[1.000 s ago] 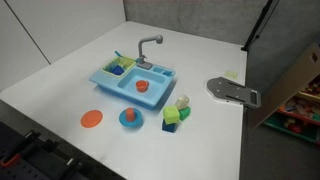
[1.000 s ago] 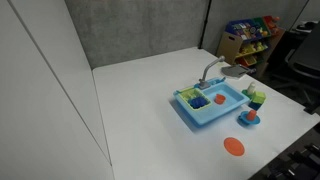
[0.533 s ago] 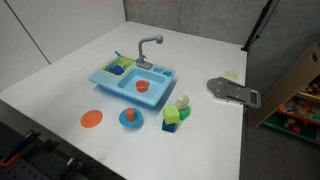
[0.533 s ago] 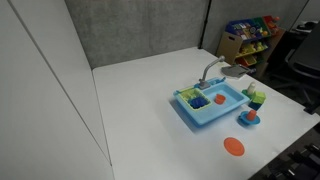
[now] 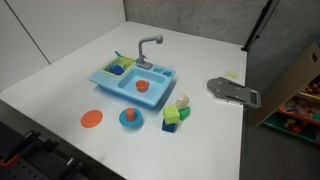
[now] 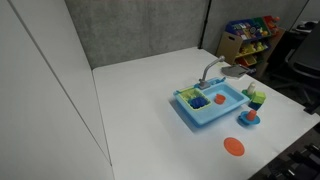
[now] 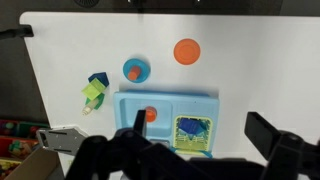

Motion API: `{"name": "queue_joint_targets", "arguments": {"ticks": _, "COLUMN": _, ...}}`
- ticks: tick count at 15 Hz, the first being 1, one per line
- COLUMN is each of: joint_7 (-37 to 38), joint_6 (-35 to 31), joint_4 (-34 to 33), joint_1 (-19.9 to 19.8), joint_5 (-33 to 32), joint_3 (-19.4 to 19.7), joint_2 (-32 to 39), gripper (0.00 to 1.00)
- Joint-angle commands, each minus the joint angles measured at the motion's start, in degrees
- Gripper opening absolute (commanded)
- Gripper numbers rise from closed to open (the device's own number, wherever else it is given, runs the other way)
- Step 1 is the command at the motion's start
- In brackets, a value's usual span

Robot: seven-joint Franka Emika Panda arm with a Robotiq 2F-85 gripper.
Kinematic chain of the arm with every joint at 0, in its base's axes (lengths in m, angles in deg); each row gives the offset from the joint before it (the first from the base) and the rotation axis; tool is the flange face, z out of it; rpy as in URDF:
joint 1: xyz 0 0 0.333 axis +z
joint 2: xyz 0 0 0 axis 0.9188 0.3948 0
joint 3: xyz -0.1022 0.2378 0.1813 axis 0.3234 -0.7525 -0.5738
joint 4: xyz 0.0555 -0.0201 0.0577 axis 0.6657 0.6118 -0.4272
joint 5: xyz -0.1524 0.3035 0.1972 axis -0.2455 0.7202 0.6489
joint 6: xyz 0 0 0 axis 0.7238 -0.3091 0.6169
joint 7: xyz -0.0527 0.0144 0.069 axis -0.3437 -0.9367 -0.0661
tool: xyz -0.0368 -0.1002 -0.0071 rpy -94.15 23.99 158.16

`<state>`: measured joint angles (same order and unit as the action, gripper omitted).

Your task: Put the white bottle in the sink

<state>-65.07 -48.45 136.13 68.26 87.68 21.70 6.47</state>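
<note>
The light blue sink [image 5: 118,86] with a grey faucet [image 5: 148,45] stands mid-table; it also shows in the other exterior view [image 6: 228,108] and the wrist view [image 7: 165,100]. One basin holds a small orange piece [image 7: 151,114], the other a yellow-green rack [image 7: 192,132]. The tiny white bottle [image 5: 182,102] stands outside the sink beside a green cube [image 5: 171,118] and a blue block [image 5: 184,113]; the wrist view shows it too [image 7: 87,108]. My gripper [image 7: 197,118] is open and empty, high above the sink, and shows in the wrist view only.
A round blue dish with an orange centre [image 5: 130,118] and a flat orange disc [image 5: 91,119] lie in front of the sink. A grey metal plate [image 5: 233,91] lies near the table edge. Shelves with toys [image 6: 245,38] stand beyond the table.
</note>
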Motion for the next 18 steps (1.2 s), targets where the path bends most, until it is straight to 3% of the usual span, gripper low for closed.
{"name": "queue_joint_targets", "arguments": {"ticks": 1, "joint_7": -1.1, "joint_6": 1.2, "joint_4": -5.5, "joint_1": -0.1, "joint_5": 0.7, "joint_3": 1.9, "joint_2": 7.9, "gripper": 1.0}}
{"name": "queue_joint_targets", "arguments": {"ticks": 9, "joint_7": -2.8, "joint_6": -2.2, "joint_4": -14.9, "joint_1": 0.2, "joint_5": 2.5, "joint_3": 5.1, "joint_2": 25.9, "gripper": 1.0}}
{"name": "queue_joint_targets", "arguments": {"ticks": 18, "joint_7": 3.6, "joint_6": -10.0, "joint_4": -23.2, "joint_1": -0.6, "joint_5": 0.4, "joint_3": 5.5, "joint_2": 42.6, "gripper": 1.0}}
